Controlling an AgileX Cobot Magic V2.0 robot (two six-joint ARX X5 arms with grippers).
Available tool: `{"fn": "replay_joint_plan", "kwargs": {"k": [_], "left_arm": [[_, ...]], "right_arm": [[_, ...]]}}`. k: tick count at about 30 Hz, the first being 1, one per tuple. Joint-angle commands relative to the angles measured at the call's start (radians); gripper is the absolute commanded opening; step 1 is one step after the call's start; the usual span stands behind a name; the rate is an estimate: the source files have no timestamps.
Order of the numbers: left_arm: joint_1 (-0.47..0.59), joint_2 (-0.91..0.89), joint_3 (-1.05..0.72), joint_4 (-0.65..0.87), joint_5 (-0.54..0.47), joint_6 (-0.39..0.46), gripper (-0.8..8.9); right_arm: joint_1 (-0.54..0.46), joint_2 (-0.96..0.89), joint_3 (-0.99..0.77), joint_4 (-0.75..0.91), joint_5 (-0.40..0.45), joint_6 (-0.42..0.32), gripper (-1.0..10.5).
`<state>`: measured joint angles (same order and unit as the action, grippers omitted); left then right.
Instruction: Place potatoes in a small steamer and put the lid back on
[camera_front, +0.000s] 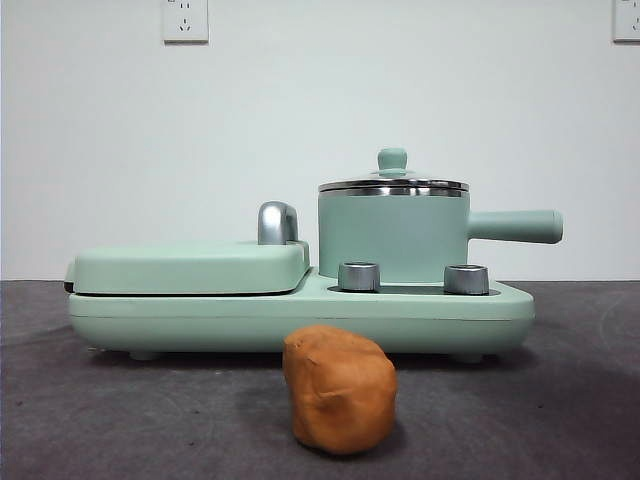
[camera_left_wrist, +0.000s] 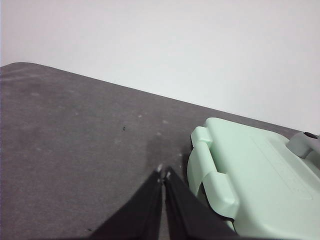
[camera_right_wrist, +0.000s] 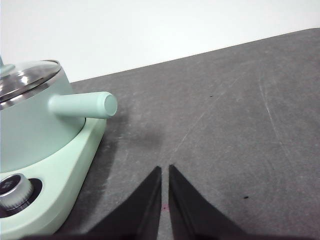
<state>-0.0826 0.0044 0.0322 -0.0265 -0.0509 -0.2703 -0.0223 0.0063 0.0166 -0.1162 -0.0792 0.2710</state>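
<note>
Left gripper (camera_left_wrist: 164, 174): hovering over the table (camera_left_wrist: 75, 140) beside the griddle (camera_left_wrist: 260, 180), jaws pressed together, holding nothing.
Right gripper (camera_right_wrist: 164, 170): hanging beside the pot's handle, jaws nearly touching, holding nothing.
Potato (camera_front: 340, 388): sitting on the table before the cooker.
Pot (camera_front: 392, 240): standing on the cooker.
Lid (camera_front: 393, 182): resting on the pot.

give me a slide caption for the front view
Potato on the table before the mint cooker; lid still on the small steamer, no arm in view.
</note>
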Motion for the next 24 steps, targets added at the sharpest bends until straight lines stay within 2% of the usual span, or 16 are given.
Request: {"fn": "replay_joint_plan", "kwargs": {"k": [1, 6, 8, 10, 12, 15, 19, 24], "left_arm": [[0.002, -0.001, -0.016, 0.009, -0.002, -0.005, 0.10], [0.002, -0.001, -0.016, 0.007, -0.001, -0.029, 0.10], [0.002, -0.001, -0.013, 0.005, 0.031, -0.081, 0.10], [0.001, 0.002, 0.000, 0.004, 0.111, -0.129, 0.10], [-0.011, 0.019, 0.023, -0.004, 0.171, -0.228, 0.10], [-0.034, 0.058, 0.059, -0.021, 0.198, -0.316, 0.10], [-0.066, 0.138, 0.126, -0.042, 0.235, -0.322, 0.10], [-0.101, 0.295, 0.253, -0.053, 0.303, -0.310, 0.10]], "right_arm": [[0.000, -0.003, -0.005, 0.011, 0.000, 0.018, 0.2], [0.000, -0.003, -0.005, 0.011, -0.033, 0.037, 0.2], [0.001, -0.002, -0.001, 0.011, -0.068, 0.046, 0.1], [0.002, -0.002, 0.015, 0.007, -0.087, 0.077, 0.1], [0.004, 0.000, 0.039, 0.004, -0.085, 0.119, 0.1], [0.011, 0.024, 0.090, -0.002, -0.091, 0.163, 0.1], [0.023, 0.087, 0.192, -0.074, -0.136, 0.184, 0.1], [0.035, 0.203, 0.378, -0.218, -0.222, 0.167, 0.1]]}}
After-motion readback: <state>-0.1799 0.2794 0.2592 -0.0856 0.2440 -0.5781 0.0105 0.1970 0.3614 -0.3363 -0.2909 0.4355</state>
